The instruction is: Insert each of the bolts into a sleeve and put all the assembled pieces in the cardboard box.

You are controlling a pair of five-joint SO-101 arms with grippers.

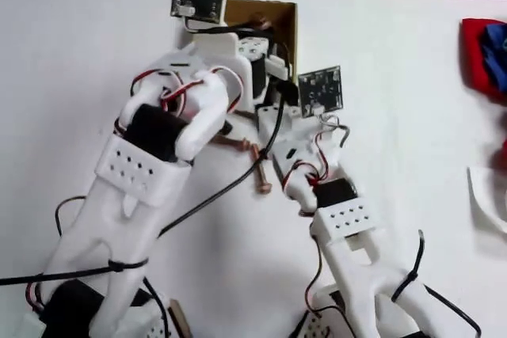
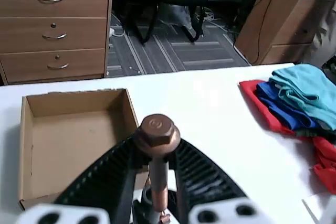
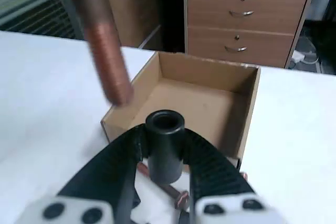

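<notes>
A copper hex-headed bolt (image 2: 156, 129) is held upright, its shank clamped between the ribbed black left fingers (image 2: 105, 177), with its head clear above their tips. A black cylindrical sleeve (image 3: 165, 145) is gripped by the right fingers (image 3: 215, 166), bore upward; the bolt's threaded end is seen near it, not entered. The open brown cardboard box (image 3: 252, 98) is set just beyond both. Loose copper bolts (image 1: 262, 184) are seen lying on the white counter (image 2: 210, 108) beneath the arms. Bare counter is seen between the box and the red and blue cloths (image 2: 294, 98)
</notes>
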